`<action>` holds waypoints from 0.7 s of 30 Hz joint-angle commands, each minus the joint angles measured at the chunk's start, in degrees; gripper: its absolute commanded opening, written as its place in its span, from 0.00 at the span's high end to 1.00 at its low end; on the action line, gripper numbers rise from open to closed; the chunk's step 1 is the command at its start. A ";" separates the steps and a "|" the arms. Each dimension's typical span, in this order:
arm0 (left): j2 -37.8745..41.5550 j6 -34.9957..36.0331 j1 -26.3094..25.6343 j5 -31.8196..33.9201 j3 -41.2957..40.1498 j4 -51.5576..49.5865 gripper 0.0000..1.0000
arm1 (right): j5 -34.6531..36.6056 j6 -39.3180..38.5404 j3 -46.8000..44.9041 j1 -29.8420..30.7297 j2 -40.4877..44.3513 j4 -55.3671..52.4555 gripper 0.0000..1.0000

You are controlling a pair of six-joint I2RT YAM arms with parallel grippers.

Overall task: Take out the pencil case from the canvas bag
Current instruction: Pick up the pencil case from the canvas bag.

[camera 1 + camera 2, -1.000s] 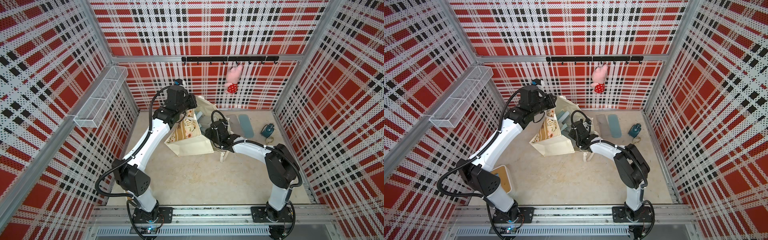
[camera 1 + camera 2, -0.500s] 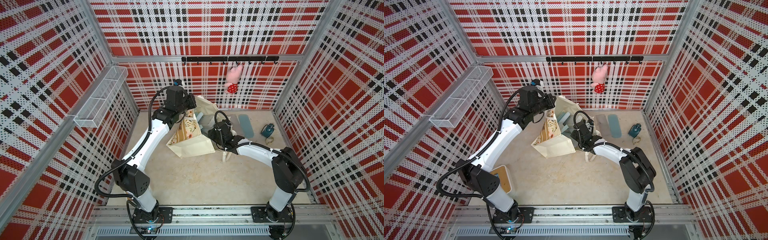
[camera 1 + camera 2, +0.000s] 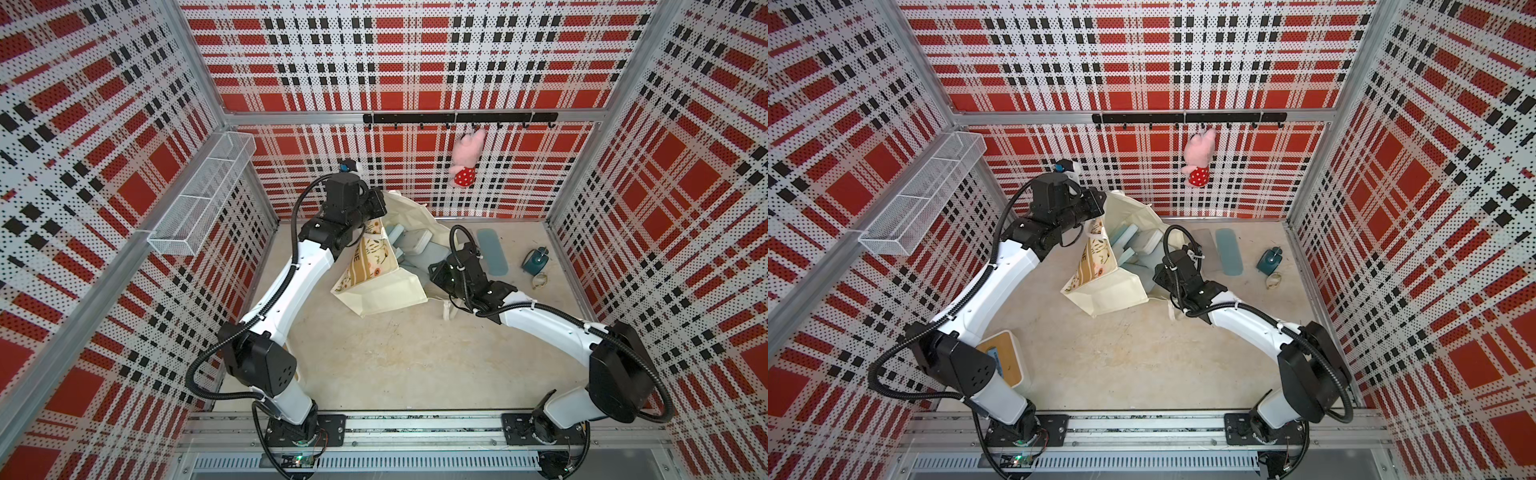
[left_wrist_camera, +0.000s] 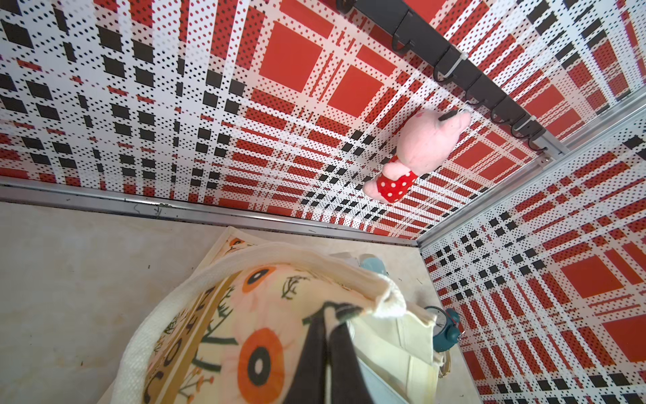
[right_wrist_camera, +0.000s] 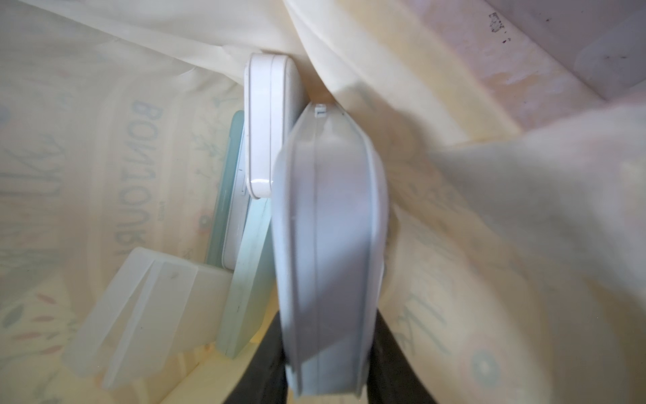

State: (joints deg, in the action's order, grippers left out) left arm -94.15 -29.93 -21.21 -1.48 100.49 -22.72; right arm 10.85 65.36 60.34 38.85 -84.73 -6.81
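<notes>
My left gripper [image 4: 330,314] is pinched tight on the raised rim of the bag [image 3: 386,291] at the far centre, and my right gripper [image 5: 325,335] clamps the grey pencil case [image 5: 325,227] inside its mouth, where loose cloth or the touching white box [image 5: 269,122] could snag it free.

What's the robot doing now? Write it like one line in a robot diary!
left tool: shut on bag rim | right tool: shut on grey case | step: case not yet out of bag
</notes>
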 commanded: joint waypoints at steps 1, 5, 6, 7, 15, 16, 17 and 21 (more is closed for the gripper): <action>4.94 0.76 1.09 0.07 1.26 11.96 1.00 | 1.30 -1.62 -0.53 -0.27 3.78 -0.45 0.77; 5.18 0.84 1.52 -0.02 0.79 12.09 1.00 | 1.28 -4.27 -1.61 -0.34 6.84 -0.98 0.78; 5.03 0.84 1.73 -0.13 0.76 12.09 1.00 | 1.28 -5.27 -1.89 -0.32 7.55 -1.01 0.79; 4.95 0.84 1.94 -0.19 0.76 12.09 1.00 | 1.28 -6.30 -2.07 -0.40 8.35 -1.08 0.79; 3.85 1.89 3.52 -0.33 2.34 11.12 1.00 | -3.99 -15.90 -5.04 -2.37 15.62 -1.15 0.79; 3.83 2.05 3.76 -0.21 2.42 11.03 1.00 | -4.99 -16.92 -5.90 -3.03 17.04 -0.83 0.79; 3.67 2.16 3.89 -0.16 2.51 10.95 1.00 | -6.06 -17.80 -6.62 -3.72 18.19 -0.38 0.79; 3.02 2.73 4.55 -0.19 3.17 10.42 1.00 | -11.30 -20.68 -9.73 -6.90 23.47 1.36 0.79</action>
State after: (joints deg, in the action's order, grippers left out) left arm -94.11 -28.64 -17.32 -1.28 99.57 -21.82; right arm 3.51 48.60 51.57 33.54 -64.75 -9.06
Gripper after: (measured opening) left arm 0.054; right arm 0.336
